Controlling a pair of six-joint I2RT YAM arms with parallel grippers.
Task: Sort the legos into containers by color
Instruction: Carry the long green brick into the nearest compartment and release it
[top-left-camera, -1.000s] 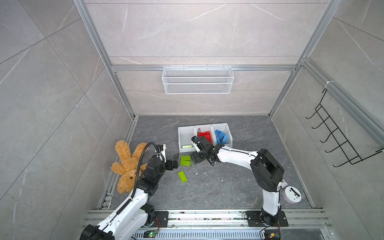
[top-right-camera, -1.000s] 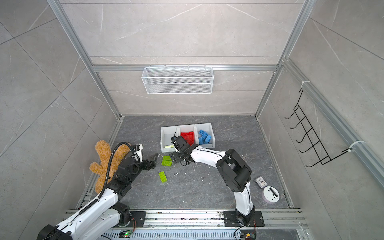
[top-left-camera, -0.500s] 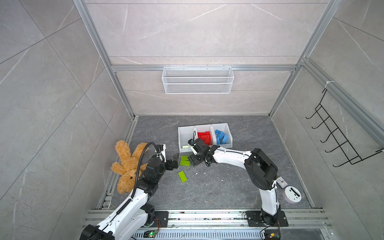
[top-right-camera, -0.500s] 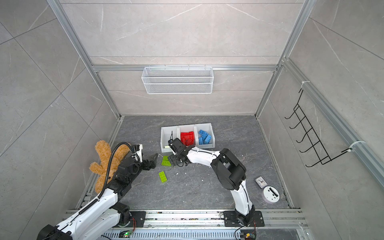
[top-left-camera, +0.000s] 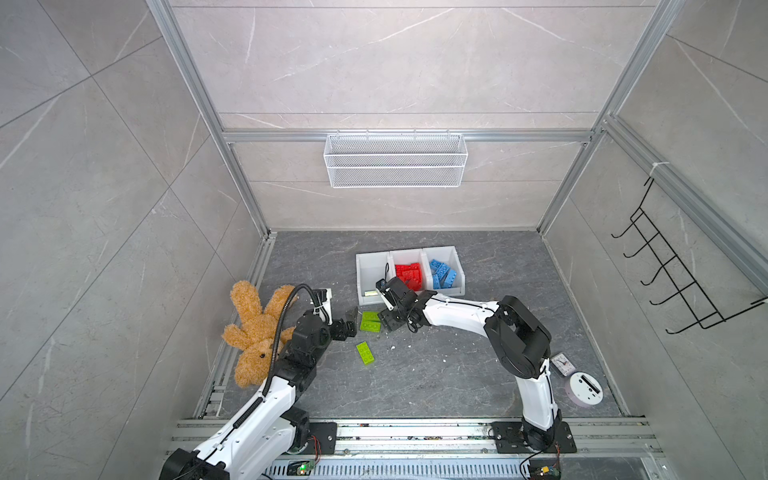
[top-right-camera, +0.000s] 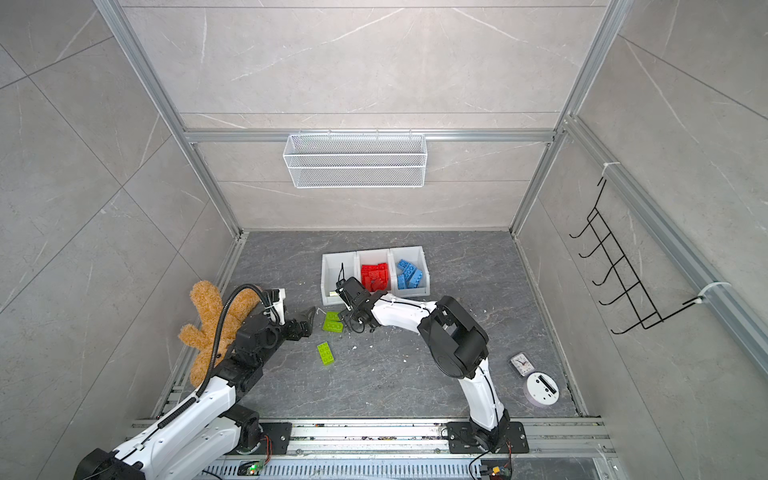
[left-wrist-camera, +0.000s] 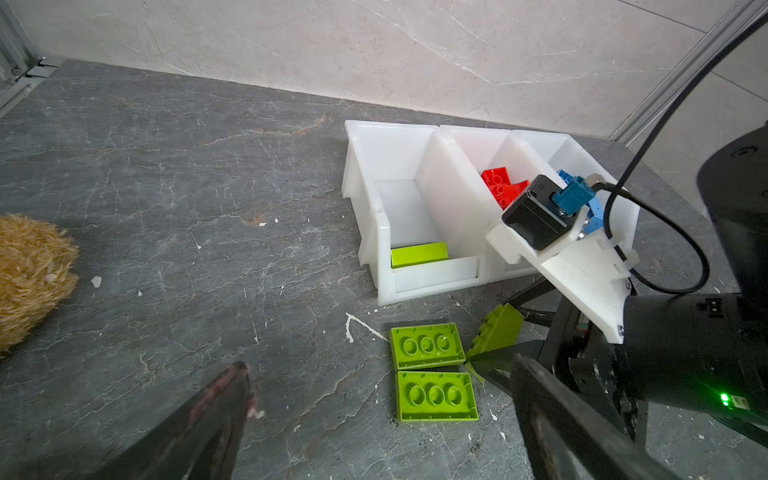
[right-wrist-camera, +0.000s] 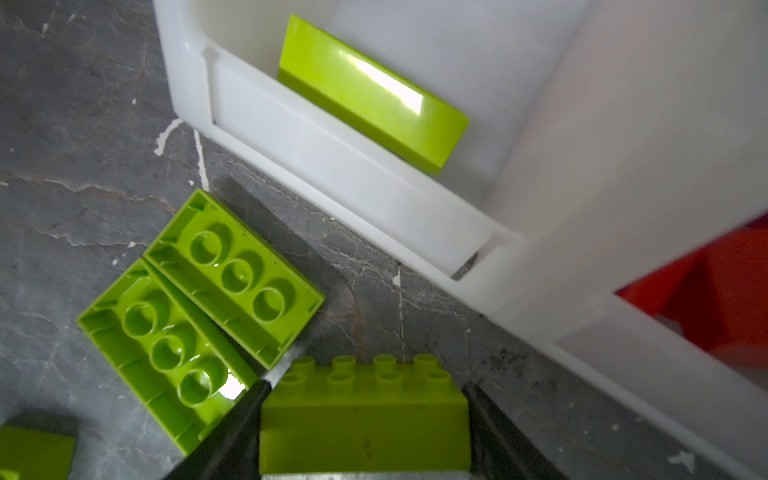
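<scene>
Right claw (right-wrist-camera: 363, 390): pinching a lime brick (right-wrist-camera: 365, 428) by its short ends, studs pointing away from the wrist
Where that lime brick sits: tilted and low over the floor (top-left-camera: 415, 374), just in front of the containers (top-left-camera: 370, 268), right beside the upturned pair (left-wrist-camera: 428, 347); contact with the floor, cannot tell
Left claw (top-left-camera: 350, 322): spread wide, holding nothing, low on the other side of the upturned pair
Upturned pair: two green bricks, hollow side up, long edges together
Loose green brick (top-left-camera: 365, 353): studs up, alone, nearer the arm bases
Left bin: one green brick (left-wrist-camera: 419, 254) behind the front lip
Middle bin: red legos (top-left-camera: 409, 274)
Right bin: blue legos (top-left-camera: 444, 274)
Plush toy (top-left-camera: 253, 328): lying beside the left arm
</scene>
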